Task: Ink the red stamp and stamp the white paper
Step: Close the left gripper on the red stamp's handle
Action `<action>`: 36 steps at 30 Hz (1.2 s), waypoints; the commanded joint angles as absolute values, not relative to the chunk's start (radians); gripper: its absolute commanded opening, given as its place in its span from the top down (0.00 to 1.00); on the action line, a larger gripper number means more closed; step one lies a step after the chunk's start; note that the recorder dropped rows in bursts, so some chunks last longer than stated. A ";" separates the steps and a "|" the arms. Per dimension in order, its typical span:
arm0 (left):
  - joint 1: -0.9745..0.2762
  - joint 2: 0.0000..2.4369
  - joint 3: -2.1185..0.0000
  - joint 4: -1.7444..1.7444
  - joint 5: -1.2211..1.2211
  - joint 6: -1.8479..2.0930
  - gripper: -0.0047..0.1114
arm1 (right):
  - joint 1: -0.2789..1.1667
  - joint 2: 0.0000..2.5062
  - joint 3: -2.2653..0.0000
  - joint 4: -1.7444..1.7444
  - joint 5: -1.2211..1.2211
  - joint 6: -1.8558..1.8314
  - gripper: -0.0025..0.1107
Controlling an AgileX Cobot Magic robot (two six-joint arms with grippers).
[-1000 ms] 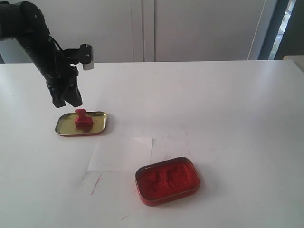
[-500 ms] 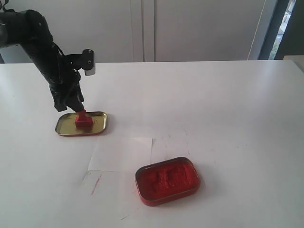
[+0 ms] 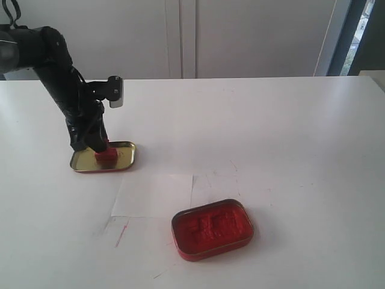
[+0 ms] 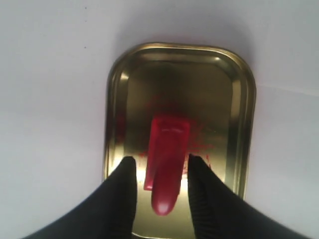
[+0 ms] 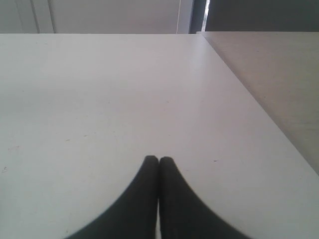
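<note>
Left wrist view: left gripper [image 4: 163,162] is partway open, one black finger [image 4: 122,191] on each side of the small dark-red plastic stamp [image 4: 167,149], at the height of its round knob. Clear gap at one finger; the other is touching or just beside the knob, can't tell which. The stamp stands upright on its rectangular base inside the shallow gold-coloured tin lid [image 4: 246,99], about mid-lid, with red ink smudges on the lid floor around it. Exterior view: left gripper [image 3: 96,141] is low over the lid [image 3: 129,158], fingers covering the top of the stamp [image 3: 107,155]; the lid lies on the left of the white table [image 3: 289,132]. The thin white paper sheet [image 3: 155,195] lies flat, nearer and right of the lid, apart from it. The red rounded-rectangle ink tin [image 3: 207,251] is open at the paper's near right corner; can't tell if it overlaps the sheet. Thin red streak [image 3: 122,233] on the table just near of the paper. Right wrist view: right gripper [image 5: 158,160] has its fingertips pressed together with nothing between them, over bare table near the right edge.
</note>
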State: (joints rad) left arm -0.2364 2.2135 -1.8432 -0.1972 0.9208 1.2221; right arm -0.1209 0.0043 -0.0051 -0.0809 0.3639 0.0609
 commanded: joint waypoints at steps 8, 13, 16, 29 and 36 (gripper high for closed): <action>-0.252 2.243 -1.845 -0.228 0.959 1.230 0.61 | -0.119 0.000 0.000 -0.079 0.349 0.065 0.98; -0.252 2.245 -1.845 -0.228 0.956 1.230 0.61 | -0.119 0.000 0.000 -0.079 0.349 0.065 0.98; -0.252 2.245 -1.845 -0.228 0.956 1.230 0.64 | -0.119 0.000 0.000 -0.079 0.349 0.065 0.98; -0.252 2.241 -1.845 -0.224 0.958 1.230 0.96 | -0.119 0.000 0.000 -0.079 0.349 0.065 0.98; -0.252 2.205 -1.845 -0.224 0.959 1.206 0.96 | -0.119 0.000 0.000 -0.079 0.349 0.065 0.98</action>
